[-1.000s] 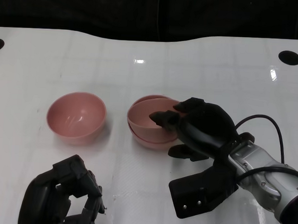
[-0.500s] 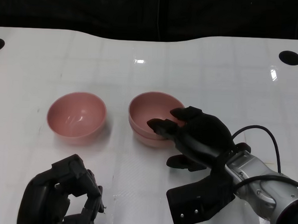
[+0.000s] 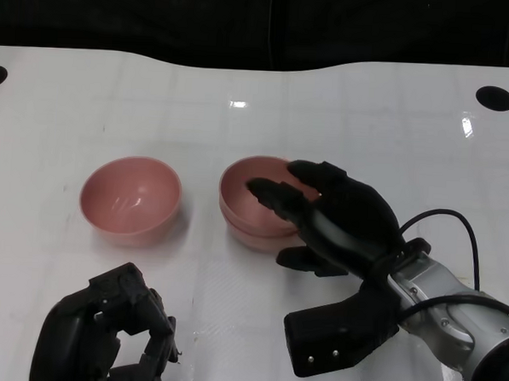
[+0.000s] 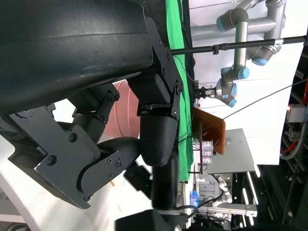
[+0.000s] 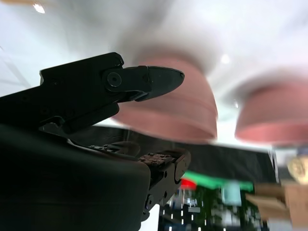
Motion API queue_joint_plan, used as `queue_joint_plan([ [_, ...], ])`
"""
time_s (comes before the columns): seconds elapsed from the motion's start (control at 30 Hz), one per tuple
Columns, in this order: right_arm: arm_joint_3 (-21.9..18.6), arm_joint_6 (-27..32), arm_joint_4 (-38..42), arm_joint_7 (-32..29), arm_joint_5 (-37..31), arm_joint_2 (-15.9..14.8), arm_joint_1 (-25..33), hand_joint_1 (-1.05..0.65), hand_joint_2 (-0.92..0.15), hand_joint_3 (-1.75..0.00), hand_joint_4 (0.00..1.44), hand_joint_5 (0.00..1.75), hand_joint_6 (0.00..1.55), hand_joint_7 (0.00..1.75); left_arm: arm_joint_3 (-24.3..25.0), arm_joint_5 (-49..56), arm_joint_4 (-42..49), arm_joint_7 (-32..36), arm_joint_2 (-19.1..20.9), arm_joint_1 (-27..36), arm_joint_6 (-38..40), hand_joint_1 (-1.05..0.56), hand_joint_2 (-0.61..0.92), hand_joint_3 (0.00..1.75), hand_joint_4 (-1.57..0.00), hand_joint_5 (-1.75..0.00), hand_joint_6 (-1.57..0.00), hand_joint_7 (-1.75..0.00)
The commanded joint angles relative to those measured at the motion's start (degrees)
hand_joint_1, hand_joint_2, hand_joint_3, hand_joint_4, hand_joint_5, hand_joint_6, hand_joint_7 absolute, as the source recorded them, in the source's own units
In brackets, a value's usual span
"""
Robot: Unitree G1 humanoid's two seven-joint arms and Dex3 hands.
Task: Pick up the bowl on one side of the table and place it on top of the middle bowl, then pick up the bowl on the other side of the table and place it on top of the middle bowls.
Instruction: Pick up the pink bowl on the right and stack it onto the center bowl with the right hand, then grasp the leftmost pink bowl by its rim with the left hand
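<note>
- Two pink bowls sit nested at the table's middle: the upper bowl point(image 3: 256, 191) rests inside the middle bowl point(image 3: 256, 233), whose rim shows just below it. I judge the first placement done.
- One step remains, in my judgement: the left-side bowl point(image 3: 130, 196) stands alone on the white table point(image 3: 369, 120), apart from the stack, and has not yet been picked up.
- I see the right hand point(image 3: 326, 216) with its fingers spread apart and holding nothing. Its fingertips point(image 3: 267, 191) hang over the inside of the upper bowl; I cannot tell from the head view whether they touch it.
- In the right wrist view the stacked pair point(image 5: 173, 108) shows as one blurred pink mass beyond a finger point(image 5: 144, 82), with the lone bowl point(image 5: 274, 113) beside it. No finger closes on either.
- I see the left hand point(image 3: 106, 332) low at the near edge of the table, fingers curled inward with nothing in them. It lies near the left-side bowl but clear of it.
- The next move, as I read it, calls for the right hand to clear the stack without nudging it, and for the left hand to uncurl, reach forward and take the left-side bowl by its rim.
</note>
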Motion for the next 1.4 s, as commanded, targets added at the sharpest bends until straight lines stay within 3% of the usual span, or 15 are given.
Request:
queue_joint_plan([
  [0.03, -1.61, -1.25, -1.99, -2.13, 1.4, -1.81, 2.01, -0.62, -0.92, -0.35, 0.28, 0.2, 0.3, 0.04, 0.14, -0.3, -1.15, 0.74, 0.58, 0.53, 0.92, -0.15, 0.38, 1.29, -0.93, -1.61, -0.89, -1.39],
  [0.3, -4.92, -7.38, -4.5, -6.17, 4.53, -3.8, 5.82, -0.52, -0.92, -0.28, 0.47, 0.36, 0.49, 0.13, 0.09, 0.18, -2.37, 1.48, 0.59, 1.11, 2.33, -0.15, 0.39, 1.3, -0.93, -1.6, -0.9, -1.38],
  [0.47, -7.9, -14.7, -6.61, -9.03, 8.42, -5.46, 9.77, -0.39, -0.92, -0.14, 0.51, 0.89, 0.75, 0.25, 0.24, -0.53, -2.49, 1.02, 0.74, 0.91, 2.18, -0.15, 0.38, 1.29, -0.92, -1.61, -0.88, -1.39],
  [0.57, -10.33, -19.45, -8.75, -7.09, 14.02, -5.58, 13.92, -0.29, -0.9, -0.1, 0.57, 1.08, 0.8, 0.38, 0.34, -0.36, -2.79, 1.24, 0.75, 1.0, 2.05, -0.16, 0.39, 1.28, -0.92, -1.6, -0.88, -1.39],
  [0.63, -11.54, -21.41, -10.35, -6.74, 15.9, -5.61, 16.49, -0.24, -0.81, -0.26, 0.63, 1.22, 0.76, 0.66, 0.64, -0.1, -2.36, 1.36, 0.56, 0.8, 0.8, -0.14, 0.43, 1.23, -0.91, -1.6, -0.88, -1.38],
  [0.7, -12.65, -23.2, -11.52, -6.08, 17.78, -5.34, 18.59, -0.21, -0.59, -0.7, 0.65, 1.38, 0.74, 0.85, 0.89, 0.01, -2.37, 1.53, 0.62, 0.61, 0.66, -0.14, 0.49, 1.13, -0.9, -1.61, -0.87, -1.38],
  [0.83, -14.54, -27.28, -13.19, -4.86, 20.31, -5.76, 21.92, -0.16, -0.47, -1.01, 0.71, 1.46, 0.78, 0.99, 1.31, 1.73, -2.64, 2.77, 0.81, 0.37, 0.14, -0.15, 0.57, 1.0, -0.88, -1.61, -0.85, -1.38],
  [1.0, -17.24, -32.7, -13.87, -0.86, 26.5, -5.66, 25.4, -0.15, -0.45, -1.16, 0.75, 1.58, 0.78, 1.1, 1.52, 3.5, -4.47, 4.43, 1.07, 0.62, 0.84, -0.14, 0.5, 1.15, -0.84, -1.61, -0.82, -1.41],
  [1.2, -19.66, -34.17, -17.36, 7.51, 36.57, -5.75, 31.12, -0.16, -0.46, -1.21, 0.82, 1.74, 0.79, 1.19, 1.84, 8.73, -5.44, 6.69, 2.21, 0.07, -1.94, -0.15, 0.49, 1.15, -0.79, -1.58, -0.77, -1.4],
  [1.33, -21.77, -32.76, -20.71, 11.34, 38.21, -5.8, 34.95, -0.19, -0.47, -1.2, 0.88, 1.74, 0.84, 1.26, 1.61, 11.12, -7.69, 7.31, 3.85, 0.3, -1.44, -0.2, 0.5, 1.11, -0.77, -1.47, -0.79, -1.19],
  [1.4, -22.44, -32.85, -21.83, 13.07, 40.06, -5.36, 36.81, -0.2, -0.44, -1.24, 0.91, 1.75, 0.86, 1.28, 1.53, 11.95, -9.46, 7.45, 4.8, 0.56, -0.22, -0.22, 0.55, 1.0, -0.76, -1.38, -0.83, -1.04],
])
